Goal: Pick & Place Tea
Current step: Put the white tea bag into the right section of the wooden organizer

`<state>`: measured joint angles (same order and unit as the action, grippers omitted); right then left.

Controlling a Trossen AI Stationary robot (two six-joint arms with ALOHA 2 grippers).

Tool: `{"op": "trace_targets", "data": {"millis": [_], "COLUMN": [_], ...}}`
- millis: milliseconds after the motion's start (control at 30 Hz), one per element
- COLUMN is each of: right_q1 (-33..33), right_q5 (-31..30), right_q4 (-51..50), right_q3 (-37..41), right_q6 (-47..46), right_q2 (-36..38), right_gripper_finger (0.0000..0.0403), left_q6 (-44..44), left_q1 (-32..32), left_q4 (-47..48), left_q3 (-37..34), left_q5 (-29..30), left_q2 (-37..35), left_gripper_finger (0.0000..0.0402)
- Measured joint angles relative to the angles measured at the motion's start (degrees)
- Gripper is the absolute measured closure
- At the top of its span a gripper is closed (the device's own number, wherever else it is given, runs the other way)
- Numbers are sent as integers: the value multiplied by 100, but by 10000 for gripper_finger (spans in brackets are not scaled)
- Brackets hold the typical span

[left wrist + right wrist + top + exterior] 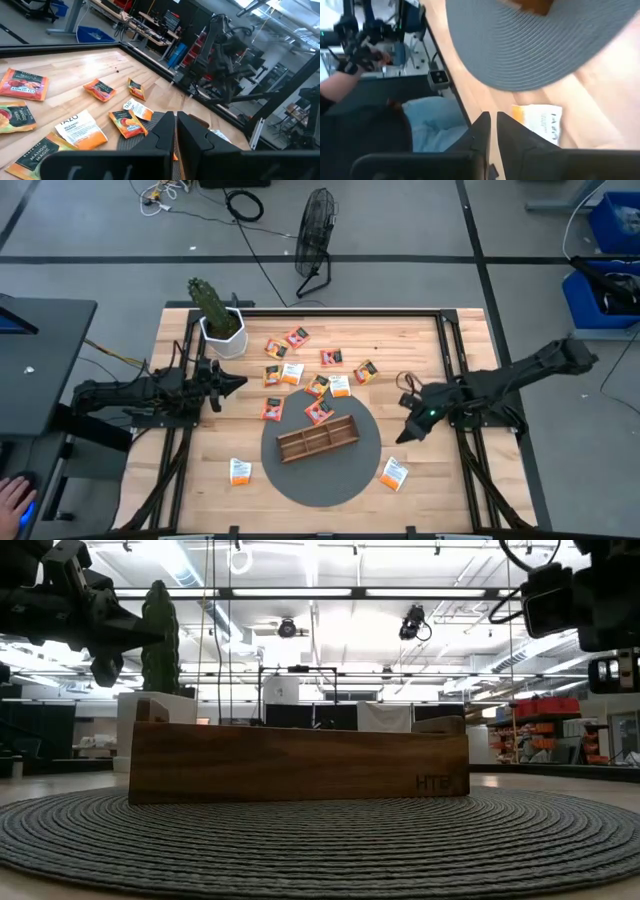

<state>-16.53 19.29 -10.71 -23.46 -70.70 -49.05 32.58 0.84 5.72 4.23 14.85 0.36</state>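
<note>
Several tea sachets, orange-red or white with orange, lie flat on the wooden table, most in a loose cluster (318,385) at the middle and far side. One lies at the near left (240,471) and one at the near right (394,474). A brown wooden tray (317,439) sits on a round grey mat (330,480). My left gripper (238,383) hovers shut and level at the table's left, pointing at the cluster (80,127). My right gripper (403,435) hangs slightly open above the table's right side, slanting down over the near-right sachet (540,122).
A potted cactus in a white pot (218,320) stands at the far left corner, just behind my left arm. A black frame rail (450,360) runs along the table's edges. A person's hand (10,500) shows off the table at the near left.
</note>
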Motion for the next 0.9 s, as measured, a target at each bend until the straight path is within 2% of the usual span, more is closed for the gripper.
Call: {"op": "trace_targets", "data": {"millis": [133, 367, 467, 600, 900], "right_q1": [-390, -951, -1116, -1281, -1387], "right_q5": [-144, -374, -388, -400, -366], "right_q4": [199, 273, 566, 920, 1145], "right_q3": [-2, -2, -2, -2, -8], "right_q6": [69, 190, 192, 94, -101], "right_q2": [-460, -1393, -1779, -2270, -2993], "right_gripper_finger": [321, 220, 195, 190, 206], "left_q6": [165, 282, 284, 282, 296], "left_q1": [0, -2, 0, 0, 0], "left_q4": [-49, -256, -258, -257, -282], "left_q3": [0, 0, 0, 0, 0], "left_q5": [0, 0, 0, 0, 0], "left_q2": [0, -2, -2, -2, -2], "left_gripper_finger": [378, 378, 378, 378, 378]}}
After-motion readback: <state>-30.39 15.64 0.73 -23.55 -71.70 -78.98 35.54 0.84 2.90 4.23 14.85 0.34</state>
